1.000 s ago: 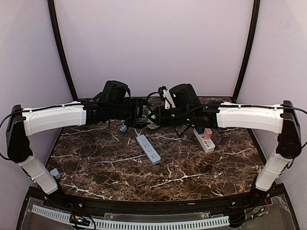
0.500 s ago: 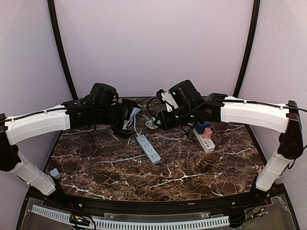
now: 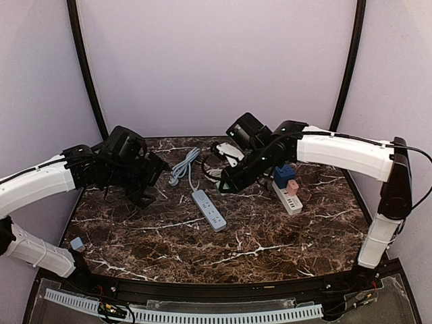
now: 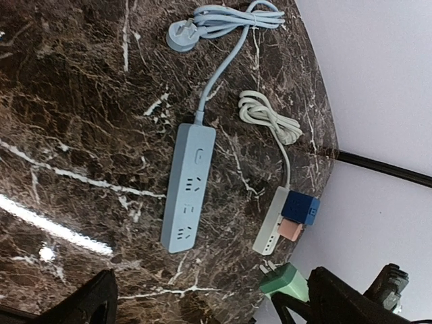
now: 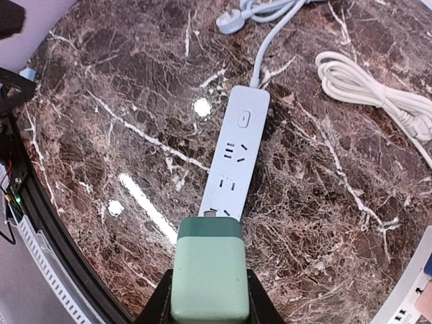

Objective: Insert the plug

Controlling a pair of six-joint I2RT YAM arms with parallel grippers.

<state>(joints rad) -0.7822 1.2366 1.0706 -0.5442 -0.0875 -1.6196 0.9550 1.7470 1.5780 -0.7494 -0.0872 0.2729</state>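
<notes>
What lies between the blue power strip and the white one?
Bare marble only, between the blue power strip and white power strip; left wrist view.

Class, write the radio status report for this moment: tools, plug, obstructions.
Left tool open, empty. Right tool shut on green plug, not yet in blue strip. Nothing between them.

The mint-green plug block (image 5: pixel 206 270), a metal prong showing at its front, was pinched in the right gripper (image 5: pixel 206 307) over the switchless end of the pale blue three-socket power strip (image 5: pixel 233 162). The strip lay flat on the marble table (image 5: pixel 101 101), its cord trailing away.
</notes>
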